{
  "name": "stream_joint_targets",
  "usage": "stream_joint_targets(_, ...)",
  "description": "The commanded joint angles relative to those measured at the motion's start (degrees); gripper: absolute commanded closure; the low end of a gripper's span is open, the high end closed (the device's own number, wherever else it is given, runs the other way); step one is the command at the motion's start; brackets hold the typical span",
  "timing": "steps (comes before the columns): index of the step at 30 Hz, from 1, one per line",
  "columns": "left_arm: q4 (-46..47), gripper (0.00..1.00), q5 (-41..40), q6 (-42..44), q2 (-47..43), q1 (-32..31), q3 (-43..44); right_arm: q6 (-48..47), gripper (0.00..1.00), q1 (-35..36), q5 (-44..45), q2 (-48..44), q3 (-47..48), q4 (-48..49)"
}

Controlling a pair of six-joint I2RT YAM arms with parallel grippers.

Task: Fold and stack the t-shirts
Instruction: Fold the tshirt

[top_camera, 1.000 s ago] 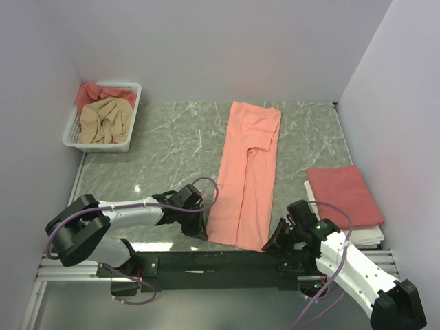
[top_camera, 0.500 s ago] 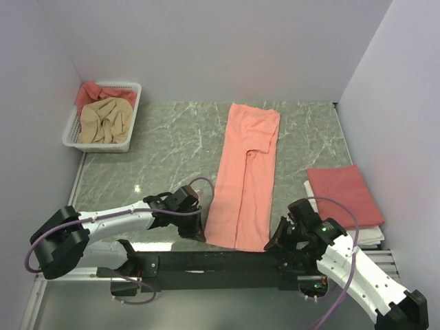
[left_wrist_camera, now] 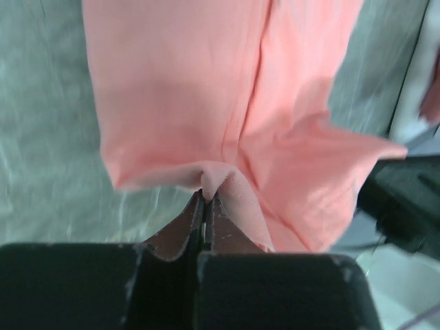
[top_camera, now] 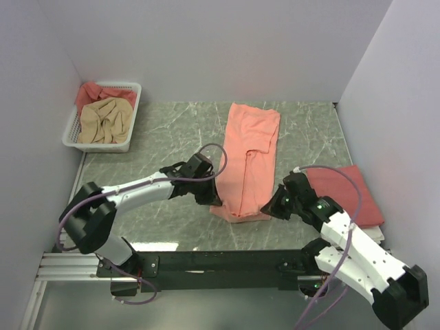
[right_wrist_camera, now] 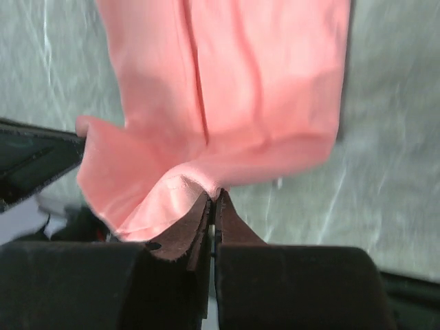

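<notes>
**Near hem raised: carrying the fold to the far end**

The salmon-pink t-shirt [top_camera: 249, 155] lies as a long strip down the middle of the marble surface [top_camera: 165, 141], its far end flat near the back wall. Its near end is raised off the marble. The left jaws are pressed together on the near-left corner of the hem, and the right jaws pinch the near-right corner the same way (each wrist view shows a small tuck of cloth caught between the closed tips). Between the two grips the hem sags a little.

The step in hand looks like the crosswise half-fold. To do it well, both corners should probably travel away from the arm bases at one height and one pace, so the hem stays square to the strip. Drawing the grips slightly apart would take out the sag. The hem is best lowered onto the far edge, edge over edge, before either grip lets go, otherwise the top layer may land skewed or wrinkled.

A folded rose-red shirt [top_camera: 344, 196] waits at the right, and the white basket [top_camera: 71, 135] at the far left holds a beige shirt [top_camera: 103, 120].
</notes>
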State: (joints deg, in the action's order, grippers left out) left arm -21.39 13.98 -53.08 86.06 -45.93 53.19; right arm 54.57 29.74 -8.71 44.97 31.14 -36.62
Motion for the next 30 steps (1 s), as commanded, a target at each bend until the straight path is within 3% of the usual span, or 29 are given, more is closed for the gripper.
stream_joint_targets(1, 5.47, 0.99, -3.24, -2.9, 4.53, 0.49, 4.54, -1.56, 1.0, -0.03, 9.49, 4.41, 3.66, 9.19)
stream_joint_targets(4, 6.18, 0.99, -6.15, -4.31, 9.81, 1.37, 8.85, -3.41, 1.0, -0.73, 16.43, 9.68, 5.77, 12.0)
stream_joint_targets(10, 8.03, 0.99, -9.58, -4.93, 15.97, 4.53, 15.71, -7.63, 1.0, -5.2, 18.9, 20.66, 8.76, 19.91)
stream_joint_targets(21, 2.85, 0.99, -11.69, -1.51, 26.96, 9.98, 31.69, -10.44, 1.0, -14.25, 13.9, 32.72, 13.95, 26.86)
stream_joint_targets(30, 1.26, 0.99, -11.25, 0.08, 30.3, 11.65, 36.63, -11.76, 1.0, -18.3, 10.3, 35.88, 18.17, 28.18)
